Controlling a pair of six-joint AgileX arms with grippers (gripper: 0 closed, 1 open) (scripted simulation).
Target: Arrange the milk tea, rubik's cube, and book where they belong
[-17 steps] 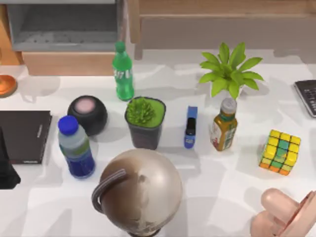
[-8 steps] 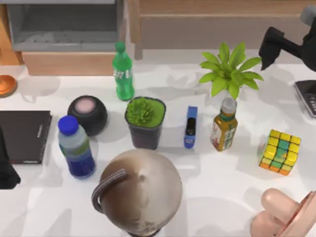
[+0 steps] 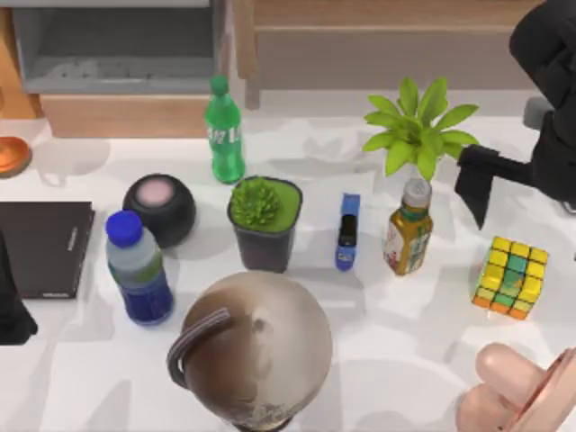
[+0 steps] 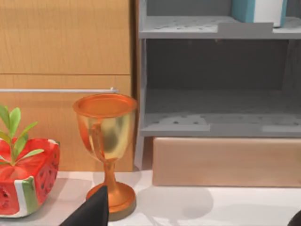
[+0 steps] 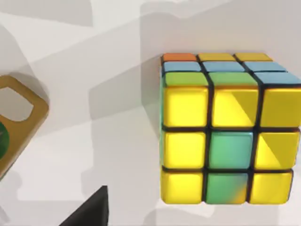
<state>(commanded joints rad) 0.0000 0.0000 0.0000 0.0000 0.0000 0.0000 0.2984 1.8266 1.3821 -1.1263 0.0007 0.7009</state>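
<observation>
White tabletop runs across the top view, crowded with bottles, plants and a large brown globe (image 3: 252, 355), with a wooden cabinet and grey shelving along the upper edge. Near the frame's lower right sits the small yellow, green and orange rubik's cube (image 3: 510, 277), free on the table with bare surface around it. Just above and slightly left of it hangs the right gripper (image 3: 474, 184), a black shape reaching in from the right edge; whether its jaws are apart or together cannot be told. The right wrist view looks almost straight onto the cube, a dark fingertip (image 5: 91, 209) at the frame's lower left, so the cube lies ahead of the jaws and apart from them. Being square, it offers no long axis to favour. The right arm is plainly nearer. The left gripper (image 3: 13, 310) is parked at the left edge beside a thin black book (image 3: 45, 247); its jaws cannot be judged either. A teal-blue hardcover book (image 4: 258, 10) stands on the upper shelf in the left wrist view.
</observation>
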